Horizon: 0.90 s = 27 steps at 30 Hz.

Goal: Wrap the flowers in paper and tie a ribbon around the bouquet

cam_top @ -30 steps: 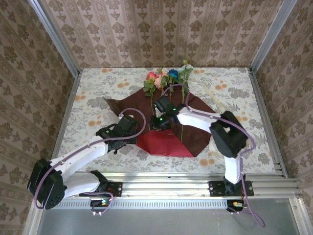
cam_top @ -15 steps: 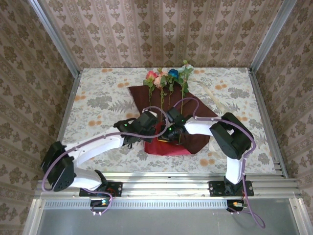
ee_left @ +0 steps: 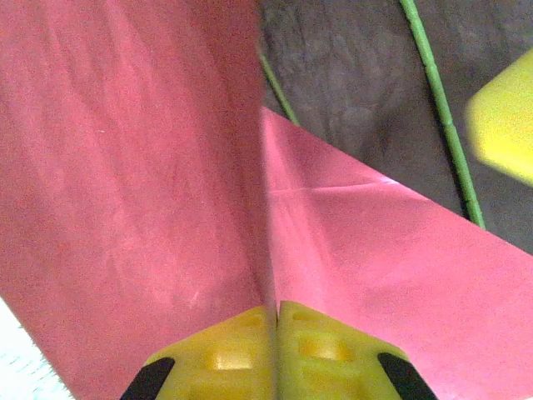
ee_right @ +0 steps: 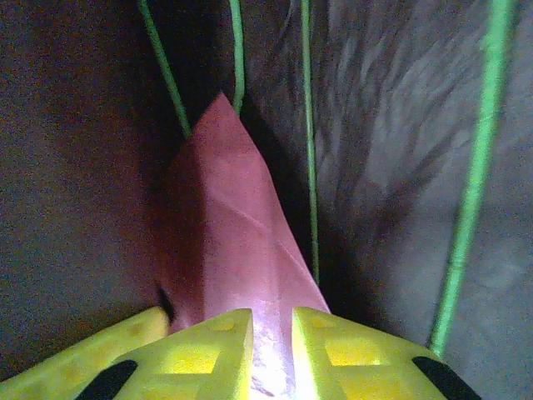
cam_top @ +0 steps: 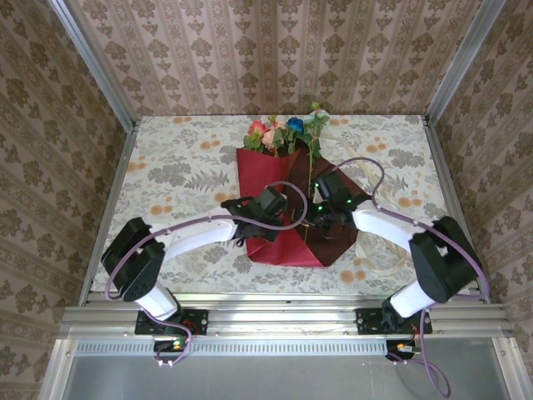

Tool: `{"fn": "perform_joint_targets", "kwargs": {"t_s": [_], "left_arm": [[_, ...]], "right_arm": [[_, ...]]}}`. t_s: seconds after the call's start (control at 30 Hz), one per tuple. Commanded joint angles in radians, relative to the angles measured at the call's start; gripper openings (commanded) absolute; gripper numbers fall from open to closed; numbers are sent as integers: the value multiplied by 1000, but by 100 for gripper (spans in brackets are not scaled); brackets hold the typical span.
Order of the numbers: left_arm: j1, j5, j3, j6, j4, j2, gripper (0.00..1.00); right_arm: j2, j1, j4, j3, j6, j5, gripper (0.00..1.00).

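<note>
Patterned walls (cam_top: 275,58) hem a floral tablecloth (cam_top: 166,175) with the wrapping step in hand. Your left arm stretches low from its base toward mid-table, the left gripper (ee_left: 275,312) clamped tight on a raised crimson fold of paper (cam_top: 279,246), whose left flap is turned in toward the stems. Flowers (cam_top: 283,133) lie with heads past the far edge, stems running down the maroon face. Your right arm bends in from the right, the right gripper (ee_right: 272,325) empty, with a red peak of paper beyond its parted fingers. Ribbon (cam_top: 371,254) lies loose beside the paper, untouched. Next, likely: draw both folds across the stems into a cone without dragging them askew.
</note>
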Motion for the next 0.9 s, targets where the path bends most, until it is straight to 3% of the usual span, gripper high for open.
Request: {"fn": "perform_joint_targets", "kwargs": {"t_s": [0.0, 0.3, 0.37, 0.43, 0.53, 0.7, 0.87], "left_arm": [[-7, 45, 44, -5, 20, 51, 0], [-13, 103, 53, -3, 14, 135, 1], [-13, 112, 46, -11, 20, 137, 10], [-13, 114, 38, -20, 24, 136, 26], [-13, 129, 22, -31, 32, 132, 36], [-13, 136, -7, -52, 44, 124, 36], [-11, 138, -23, -63, 58, 117, 33]], "right_arm": [[-59, -34, -95, -43, -32, 59, 22], [-128, -53, -127, -62, -29, 111, 23], [-130, -53, -113, -60, -25, 102, 27], [-118, -53, -103, -47, -22, 86, 30], [-77, -54, -93, -18, -8, 69, 35], [-9, -51, -28, 26, 59, 37, 46], [70, -42, 63, 42, 168, 3, 49]]}}
